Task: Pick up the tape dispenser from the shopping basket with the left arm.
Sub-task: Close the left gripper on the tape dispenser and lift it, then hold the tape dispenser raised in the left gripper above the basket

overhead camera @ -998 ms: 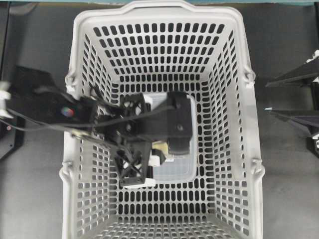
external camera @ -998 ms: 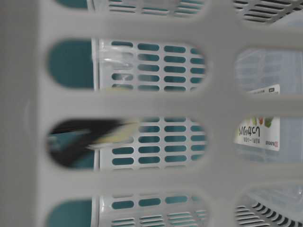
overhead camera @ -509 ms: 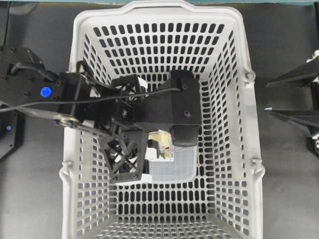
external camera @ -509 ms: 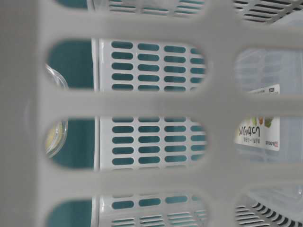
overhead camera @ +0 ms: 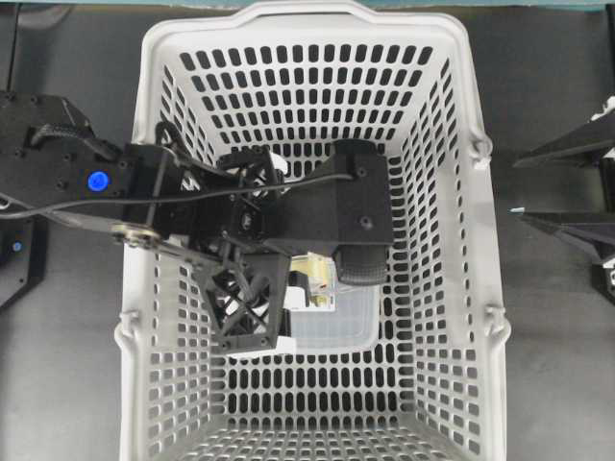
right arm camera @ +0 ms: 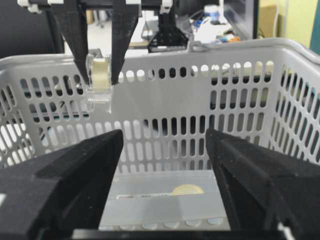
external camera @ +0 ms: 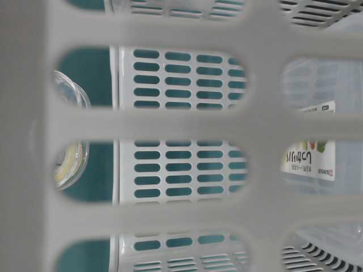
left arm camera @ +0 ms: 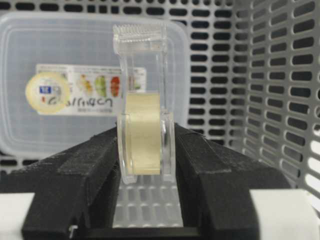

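The left arm (overhead camera: 144,197) reaches in from the left of the overhead view, its wrist bent so the left gripper (left arm camera: 146,150) points straight down. The black fingers (left arm camera: 90,170) press in from both sides on a small tape dispenser (left arm camera: 145,115), holding it upright. The right gripper (right arm camera: 165,160) waits at the right edge, level, its two black fingers (right arm camera: 75,175) spread wide apart with nothing between them.

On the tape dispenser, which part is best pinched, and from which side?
The two flat clear side walls over the roll, from above, as the left gripper holds it now. On the tape dispenser these walls are parallel and close together, so the pads sit flush, and the serrated cutter end, pointing down, stays free.
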